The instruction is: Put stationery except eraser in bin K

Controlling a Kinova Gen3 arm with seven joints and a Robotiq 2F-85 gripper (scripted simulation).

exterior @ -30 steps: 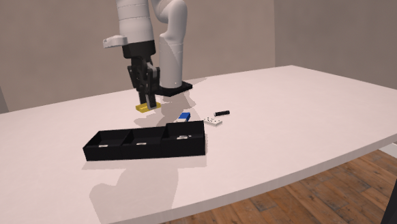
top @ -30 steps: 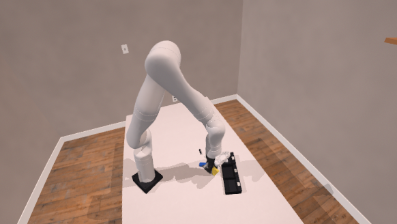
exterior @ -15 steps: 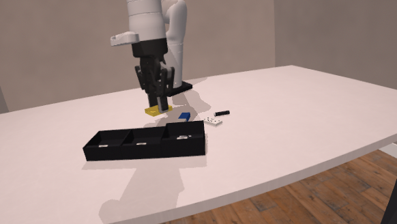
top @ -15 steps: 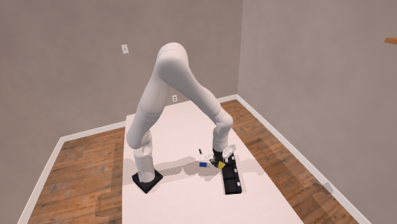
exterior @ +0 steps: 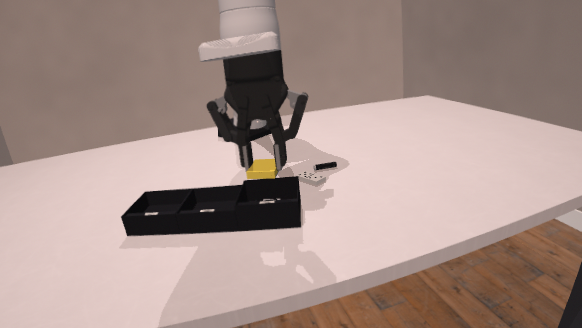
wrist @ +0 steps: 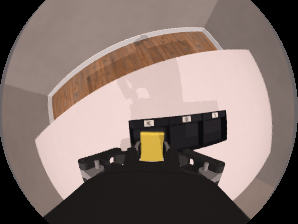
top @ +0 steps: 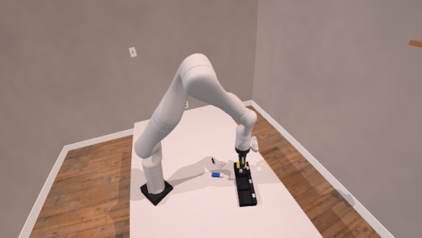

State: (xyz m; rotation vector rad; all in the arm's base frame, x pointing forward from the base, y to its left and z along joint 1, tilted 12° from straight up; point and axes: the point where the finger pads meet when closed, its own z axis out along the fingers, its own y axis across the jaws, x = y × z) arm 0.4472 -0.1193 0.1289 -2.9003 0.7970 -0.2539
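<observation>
Only top view [top: 216, 175] shows blue eraser

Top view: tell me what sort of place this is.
Probably a bare indoor room set up for a sorting trial: plain grey walls, a wood floor, and a white table carrying only the arm, black bins and small items.

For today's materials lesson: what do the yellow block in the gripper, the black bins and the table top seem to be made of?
Yellow block: matte, flat colour, sharp edges; perhaps a paper pad or foam, unclear. Bins: black, matte, thin rigid walls; probably plastic. Table top: smooth pale surface with soft shadows and no grain; looks laminate or painted. The gripper is dark with a slight sheen; probably plastic or metal.
</observation>
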